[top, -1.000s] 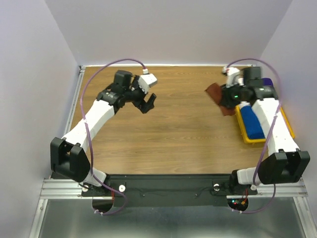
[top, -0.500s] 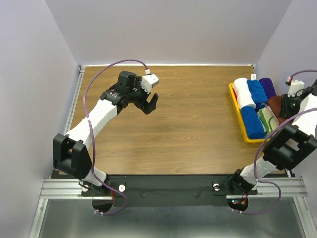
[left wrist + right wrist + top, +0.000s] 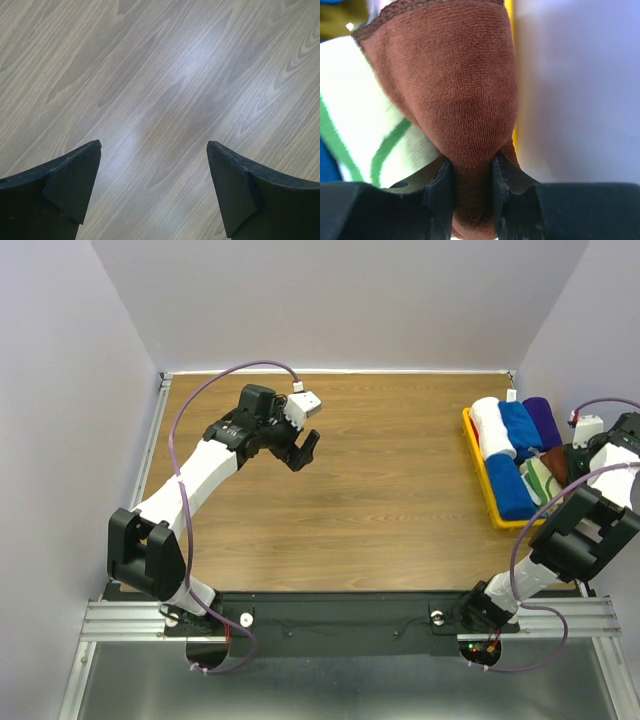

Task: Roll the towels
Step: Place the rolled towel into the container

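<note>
We see the left hand hanging over bare wood in the upper left of the overhead view. Its two dark fingers are spread wide with nothing between them, and its wrist view shows only the grain of the tabletop in the gap. At the far right edge of the overhead view, the right hand sits over the right side of the yellow tray, which rests along the right edge of the tabletop. In its wrist view this hand pinches a bunched fold of the rust-brown towel, and the cloth fans out wider above the grip. On the left of that view the cream towel, marked with green stripes, lies against the brown one, touching it. From above, both towels lie in the right half of the tray. The brown one is under the hand and the cream one is just to its left. A white roll, a blue roll and a purple roll fill the top of the tray. A second blue roll lies along its lower left side, beside the cream towel.
</note>
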Controlling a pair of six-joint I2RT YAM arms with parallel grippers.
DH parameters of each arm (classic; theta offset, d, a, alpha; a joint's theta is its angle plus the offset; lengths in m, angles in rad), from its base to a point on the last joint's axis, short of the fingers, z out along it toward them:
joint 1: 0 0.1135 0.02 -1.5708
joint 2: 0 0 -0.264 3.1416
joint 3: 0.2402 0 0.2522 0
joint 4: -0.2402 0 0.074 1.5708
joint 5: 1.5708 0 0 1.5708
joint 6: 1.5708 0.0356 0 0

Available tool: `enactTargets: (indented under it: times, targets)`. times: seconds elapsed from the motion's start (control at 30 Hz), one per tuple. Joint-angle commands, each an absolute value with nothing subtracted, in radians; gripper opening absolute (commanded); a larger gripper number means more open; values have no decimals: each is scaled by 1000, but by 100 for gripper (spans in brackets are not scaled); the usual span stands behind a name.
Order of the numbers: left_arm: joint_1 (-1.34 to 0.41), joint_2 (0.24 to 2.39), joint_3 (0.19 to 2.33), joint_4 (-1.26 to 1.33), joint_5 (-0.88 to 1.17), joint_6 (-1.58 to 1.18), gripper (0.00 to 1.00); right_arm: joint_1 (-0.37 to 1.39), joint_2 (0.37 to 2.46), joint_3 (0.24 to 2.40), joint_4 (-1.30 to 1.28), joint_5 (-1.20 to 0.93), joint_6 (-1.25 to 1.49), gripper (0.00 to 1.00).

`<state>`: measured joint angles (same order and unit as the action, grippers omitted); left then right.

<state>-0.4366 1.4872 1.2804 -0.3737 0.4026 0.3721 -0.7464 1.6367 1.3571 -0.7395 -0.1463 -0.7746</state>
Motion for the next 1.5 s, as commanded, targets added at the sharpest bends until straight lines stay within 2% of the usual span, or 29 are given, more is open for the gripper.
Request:
enactTargets:
  times: [0.0,0.33,0.53,0.57,0.7,1.07,1.47]
  targets:
    - [-437,1450,1281,-379,411,391,99,-749,1618,1342,-589,-106,-759,1]
    - [-437,1457,1284,-380,397,403,99,-749,1661,1356,-560,-118,-785,1]
    - [-437,1468,1284,-379,399,402,99,-747,1644,1302,-578,-132,-776,11]
    - [-437,1470,1284,-382,396,405,99,-747,1641,1292,-581,-132,-770,17]
    - [-437,1470,1289,-387,390,414,99,-747,1625,1308,-626,-165,-741,24]
    - [-437,1471,1282,-382,385,416,99,-747,1681,1453,-784,-245,-686,23]
    - [-437,1477,1267,-373,391,417,99,-744,1701,1370,-815,-279,-716,21]
